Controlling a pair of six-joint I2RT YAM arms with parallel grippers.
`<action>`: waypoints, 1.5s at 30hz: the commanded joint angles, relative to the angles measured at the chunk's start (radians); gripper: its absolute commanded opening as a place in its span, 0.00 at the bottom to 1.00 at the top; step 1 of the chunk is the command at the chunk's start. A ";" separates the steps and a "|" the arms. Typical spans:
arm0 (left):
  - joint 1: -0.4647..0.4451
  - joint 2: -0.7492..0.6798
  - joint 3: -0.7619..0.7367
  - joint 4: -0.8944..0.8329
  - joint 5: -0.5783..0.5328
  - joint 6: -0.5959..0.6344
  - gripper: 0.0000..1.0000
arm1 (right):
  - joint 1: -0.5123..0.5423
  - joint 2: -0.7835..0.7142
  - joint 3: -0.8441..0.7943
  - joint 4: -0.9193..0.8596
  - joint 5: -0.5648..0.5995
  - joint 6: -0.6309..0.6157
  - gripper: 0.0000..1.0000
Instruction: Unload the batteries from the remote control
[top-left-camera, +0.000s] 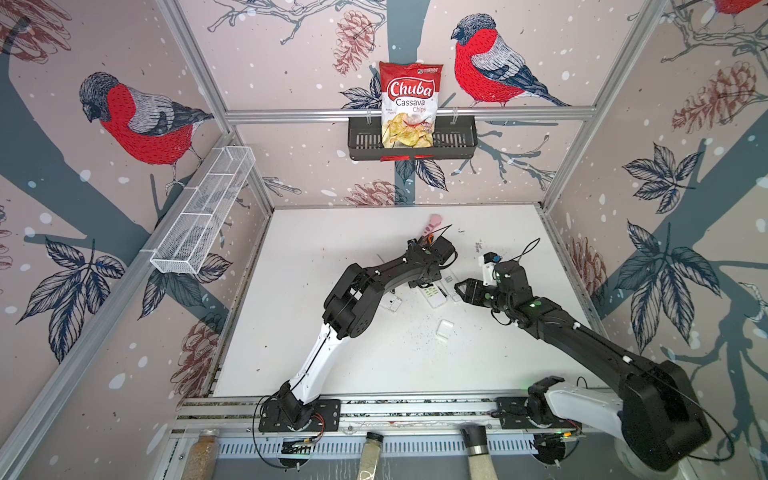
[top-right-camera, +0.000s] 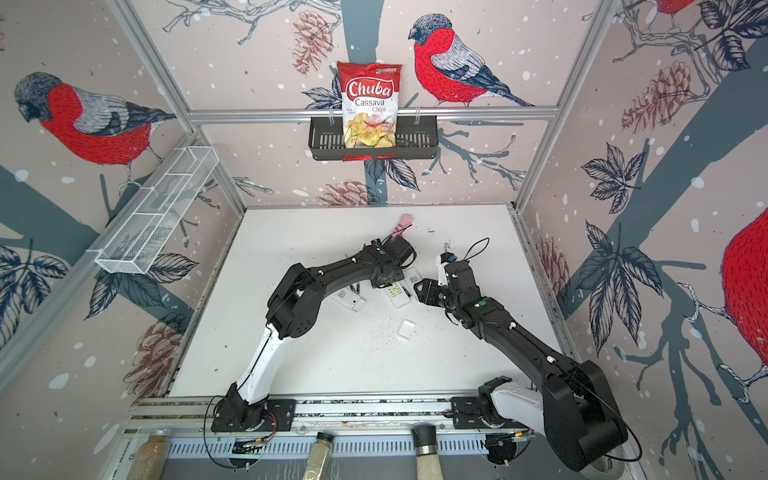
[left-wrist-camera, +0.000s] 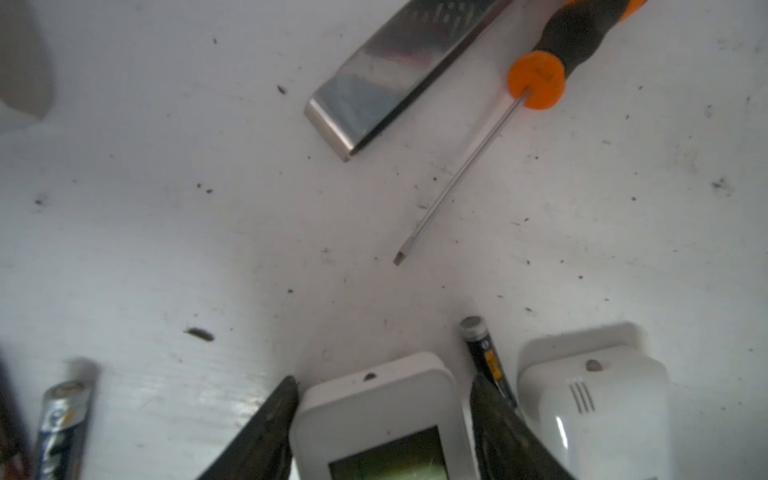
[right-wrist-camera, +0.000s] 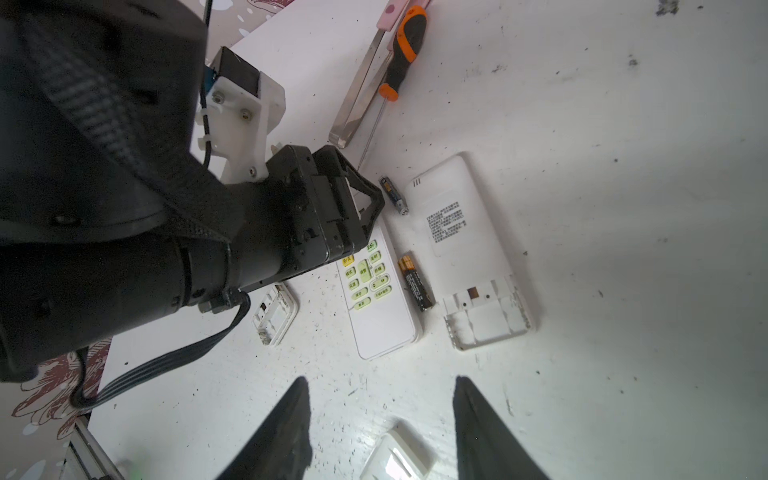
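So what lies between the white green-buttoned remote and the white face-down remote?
A black-and-gold cylindrical battery and a dark battery with a silver tip lie loose in that gap, clearest in the right wrist view.

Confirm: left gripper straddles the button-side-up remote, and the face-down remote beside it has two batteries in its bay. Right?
Not quite. The left gripper does straddle the button-side-up remote, but the right wrist view shows the bay of the face-down remote empty; the two batteries lie loose on the table between the remotes.
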 joint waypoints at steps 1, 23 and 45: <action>0.000 0.009 0.005 -0.041 0.002 0.008 0.59 | -0.002 -0.007 -0.003 0.022 -0.014 0.007 0.56; 0.060 0.007 0.051 -0.079 -0.033 0.100 0.47 | -0.024 -0.010 -0.010 0.025 -0.020 0.008 0.56; 0.048 0.052 0.089 -0.098 -0.015 0.130 0.72 | -0.026 0.007 -0.007 0.029 -0.022 0.008 0.57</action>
